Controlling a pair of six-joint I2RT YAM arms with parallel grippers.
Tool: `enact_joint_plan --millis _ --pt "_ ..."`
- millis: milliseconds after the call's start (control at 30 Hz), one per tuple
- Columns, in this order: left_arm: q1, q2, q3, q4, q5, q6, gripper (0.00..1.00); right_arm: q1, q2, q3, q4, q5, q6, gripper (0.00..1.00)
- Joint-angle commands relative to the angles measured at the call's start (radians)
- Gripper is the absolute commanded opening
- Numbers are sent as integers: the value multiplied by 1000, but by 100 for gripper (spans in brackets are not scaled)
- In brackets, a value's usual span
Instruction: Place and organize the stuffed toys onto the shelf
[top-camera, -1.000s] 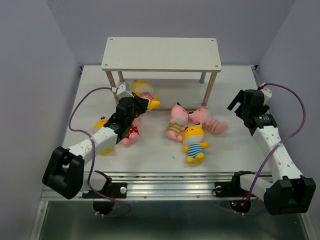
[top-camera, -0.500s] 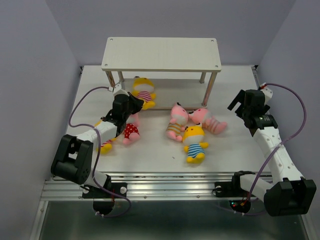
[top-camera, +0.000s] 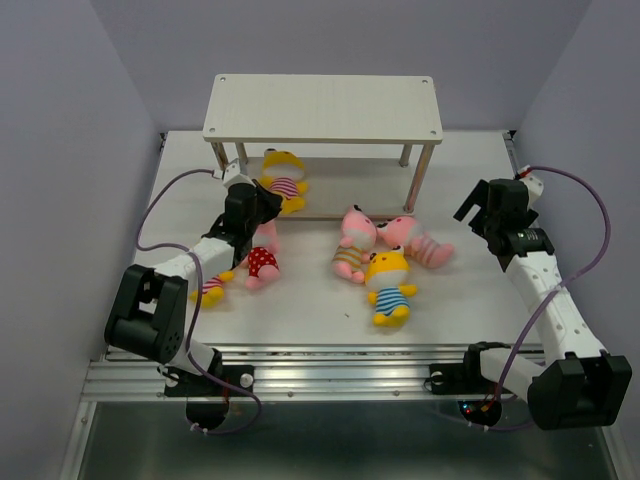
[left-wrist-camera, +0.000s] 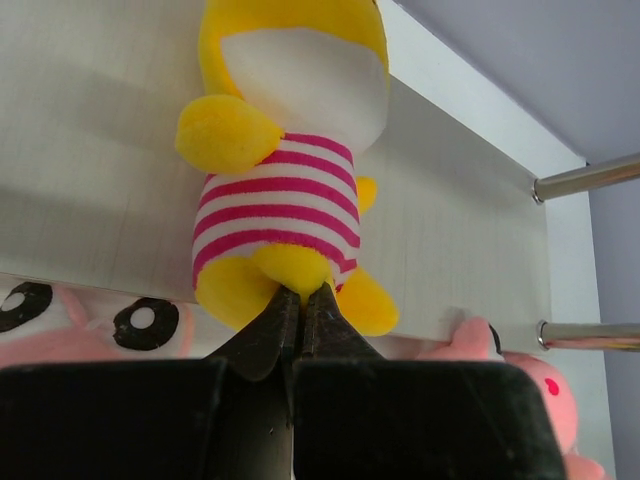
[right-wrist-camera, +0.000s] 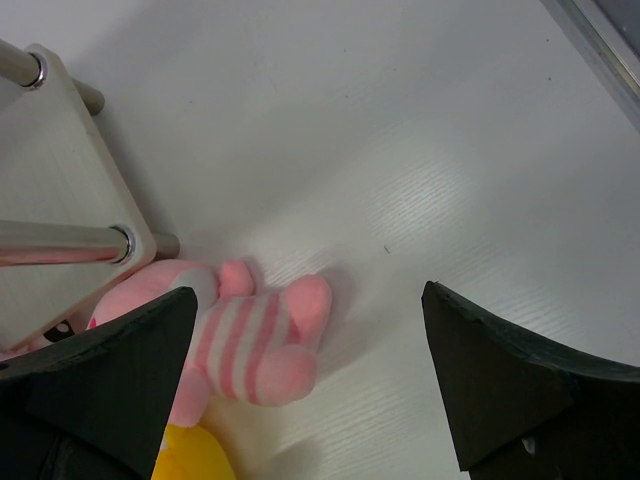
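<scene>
Left tool (left-wrist-camera: 303, 300) is fully closed, its two tips pressed together against the lower yellow nub of a yellow toy in a pink-striped top (left-wrist-camera: 275, 205); whether any plush is pinched between the tips cannot be told. That toy lies on its back at the left end of the lower board of the shelf (top-camera: 322, 108), head pointing toward the back wall. The right tool (right-wrist-camera: 309, 295) hangs above the desk (top-camera: 450, 300) with its fingers spread wide and nothing between them, near the shelf's front right leg. Below it a pink toy in pink stripes (right-wrist-camera: 245, 350) lies on the desk just beside that leg. A pink toy in a striped outfit (top-camera: 352, 245) and a yellow toy in blue stripes (top-camera: 388, 288) lie close together in front of the shelf. A pink toy in red polka dots (top-camera: 262, 263) lies beside the left arm, and another yellow toy (top-camera: 210, 290) is partly hidden under that arm.
</scene>
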Motion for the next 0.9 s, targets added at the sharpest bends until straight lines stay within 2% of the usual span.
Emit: enact_joint_plan --millis 0,367,633,667,733,800,867 --pt "13 -20 43 -4 -53 40 0 -6 2 20 9 -8 -10 100" --pt "30 26 135 -164 -78 96 0 -6 -1 15 9 -10 -9 100" --pt "30 25 125 -167 -80 64 0 -6 -2 15 9 -11 -9 100" --pt "30 25 127 -175 -86 61 3 -6 -4 15 9 -11 -9 100" --pt "30 26 138 -199 -96 58 19 -6 -1 15 11 -11 -10 100" --pt "30 23 142 -205 -98 60 27 -6 1 14 9 -13 -9 100" --pt "30 13 138 -204 -99 51 41 -6 2 15 9 -14 -9 100"
